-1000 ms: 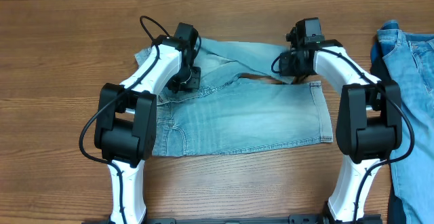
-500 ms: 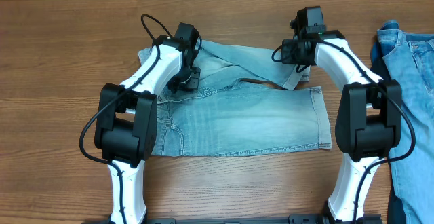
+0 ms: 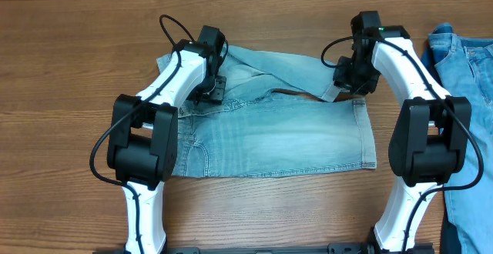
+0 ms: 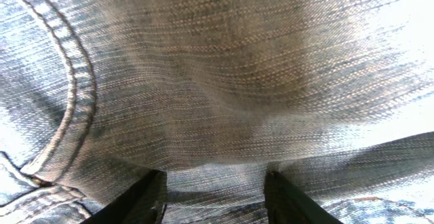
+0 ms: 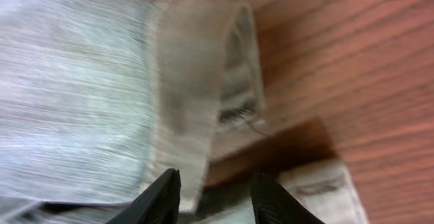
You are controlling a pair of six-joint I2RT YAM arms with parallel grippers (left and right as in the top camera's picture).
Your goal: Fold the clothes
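The clothes, pale light-blue denim shorts (image 3: 277, 135), lie flat on the wooden table, waistband to the left. One leg is laid up behind the other, its hem (image 3: 333, 91) at the right. My left gripper (image 3: 211, 89) sits low over the waistband end. In the left wrist view its jaws (image 4: 215, 198) stand apart over denim (image 4: 224, 81) and a stitched seam, pinching nothing. My right gripper (image 3: 351, 81) hovers just right of the rear leg's hem. In the right wrist view it is open (image 5: 215, 198), with the turned-up hem (image 5: 186, 81) lying free ahead of it.
Deeper-blue denim garments (image 3: 466, 92) lie along the right edge of the table. Bare wood (image 3: 69, 77) surrounds the shorts on the left, back and front. Both arm bases stand at the near edge.
My right gripper opened, let go of the rear leg's hem and drew away to the right. The hem now rests on the table. My left gripper's jaws widened in place.
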